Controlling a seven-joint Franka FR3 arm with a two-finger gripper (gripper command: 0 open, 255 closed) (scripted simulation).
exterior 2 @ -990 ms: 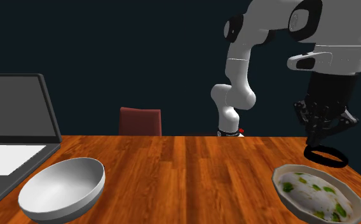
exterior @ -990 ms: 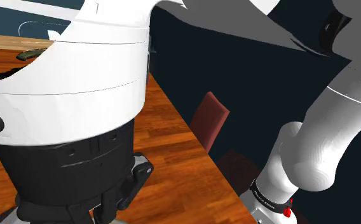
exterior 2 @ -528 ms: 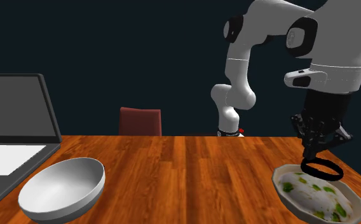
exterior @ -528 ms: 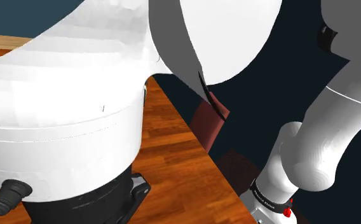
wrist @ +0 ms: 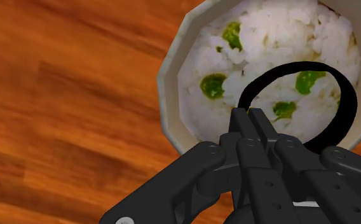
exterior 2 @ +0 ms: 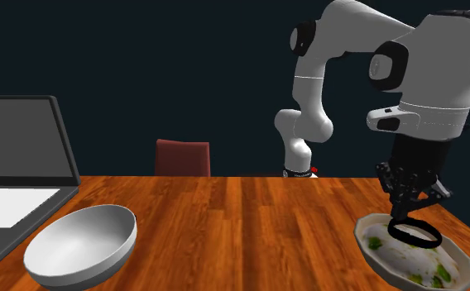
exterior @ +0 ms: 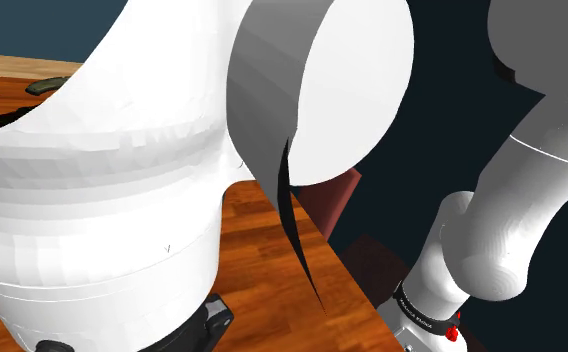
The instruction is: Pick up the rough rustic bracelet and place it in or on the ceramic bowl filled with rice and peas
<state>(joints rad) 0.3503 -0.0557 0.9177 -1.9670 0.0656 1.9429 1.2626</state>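
Wrist view, tool point(wrist: 249, 115) clasping black bracelet point(wrist: 347, 105); rice-and-peas bowl point(wrist: 168, 102) beneath

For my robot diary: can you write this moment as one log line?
gripper: shut on black bracelet | position: over bowl of rice and peas | release: not yet

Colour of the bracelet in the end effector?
Black: the bracelet shows best in the wrist view, over white rice.

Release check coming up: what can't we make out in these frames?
- Shoulder view: the arm covers most of the table.
- Second exterior view: bracelet touching the rice or not; laptop cut by the left edge.
- Wrist view: bowl far rim runs off the picture; fingers hide part of the bracelet.
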